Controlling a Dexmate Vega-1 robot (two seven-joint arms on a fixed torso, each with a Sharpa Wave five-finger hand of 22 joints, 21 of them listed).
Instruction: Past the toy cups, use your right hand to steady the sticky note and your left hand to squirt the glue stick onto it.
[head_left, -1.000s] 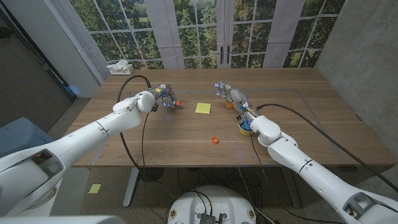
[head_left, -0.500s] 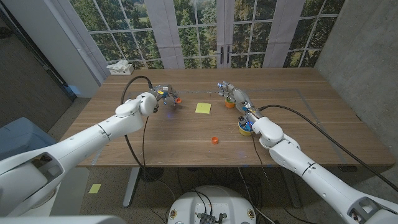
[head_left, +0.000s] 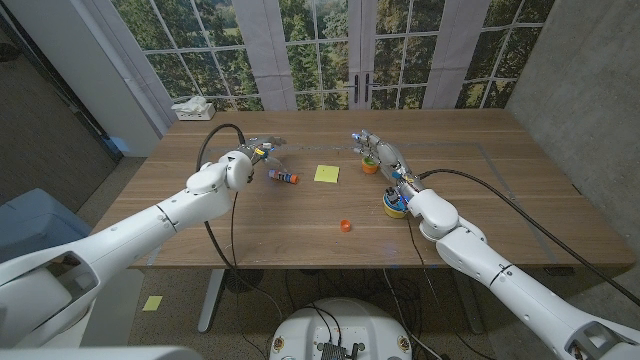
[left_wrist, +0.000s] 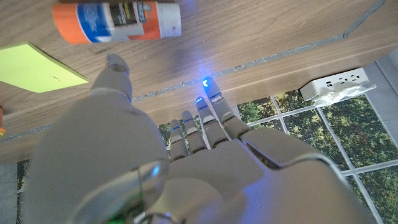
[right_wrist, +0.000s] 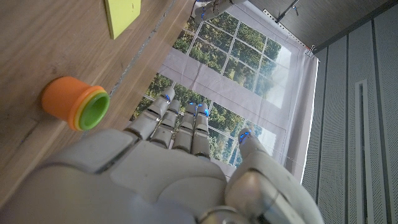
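The glue stick (head_left: 285, 177) (left_wrist: 115, 20), white and blue with an orange end, lies on its side on the table just left of the yellow sticky note (head_left: 326, 174) (left_wrist: 37, 65) (right_wrist: 127, 14). My left hand (head_left: 256, 151) (left_wrist: 168, 155) hovers open just behind and to the left of the glue stick, fingers spread, holding nothing. My right hand (head_left: 376, 149) (right_wrist: 186, 168) is open, fingers extended, over an orange and green toy cup (head_left: 370, 166) (right_wrist: 74, 102) to the right of the note. It does not touch the note.
A blue and yellow toy cup (head_left: 393, 205) stands beside my right forearm. A small orange piece (head_left: 345, 226) lies nearer the front edge. A white box (head_left: 195, 105) sits at the far left corner, and a white power strip (left_wrist: 339, 87) is in the left wrist view.
My left hand held the glue stick above the table; it has opened and the stick now lies on the wood beside the note. The right hand barely moved.
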